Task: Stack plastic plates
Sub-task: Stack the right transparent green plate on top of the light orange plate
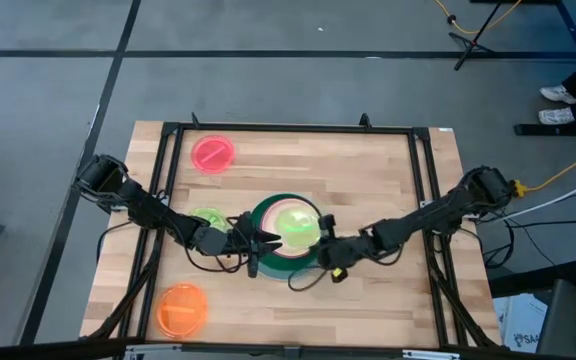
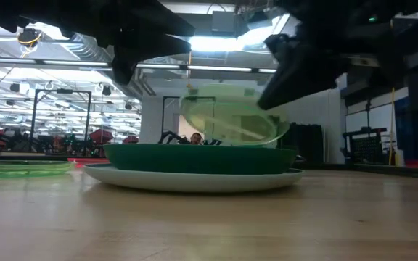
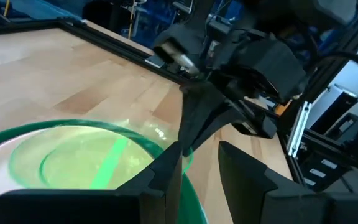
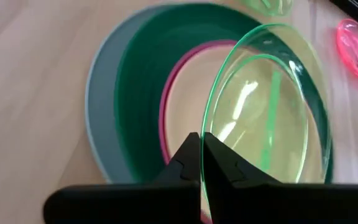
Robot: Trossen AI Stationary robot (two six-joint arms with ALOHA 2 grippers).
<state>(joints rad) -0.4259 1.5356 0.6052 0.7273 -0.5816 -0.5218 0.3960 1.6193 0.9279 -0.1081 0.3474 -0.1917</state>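
Stack: I see a dark green plate (image 1: 268, 262) sitting in a light blue plate (image 4: 98, 93) near the middle of the wooden surface (image 1: 368, 180); the magenta plate (image 4: 165, 106) and a peach plate (image 4: 188, 102) lie nested inside the green one.
Held plate: one lime green plate (image 4: 269, 106) is tilted above the stack, its lower edge toward the right arm's side, its far edge raised, as I read it in the low view.
Right pincer (image 4: 202, 158): my right wrist view shows both fingers pressed together on the rim of that lime green plate, so it is gripping it, at the stack's right edge.
Left pincer (image 3: 194, 168): it sits at the stack's left edge, fingers parted with a gap between them and nothing in it; the right arm's wrist looms just beyond.
Second lime green plate (image 1: 206, 218): flat on the surface just left of the stack, partly under the left arm.
Pink-red plate (image 1: 212, 154): flat near the far left corner, well apart from the stack.
Orange plate (image 1: 181, 309): flat near the near left corner, also well apart.
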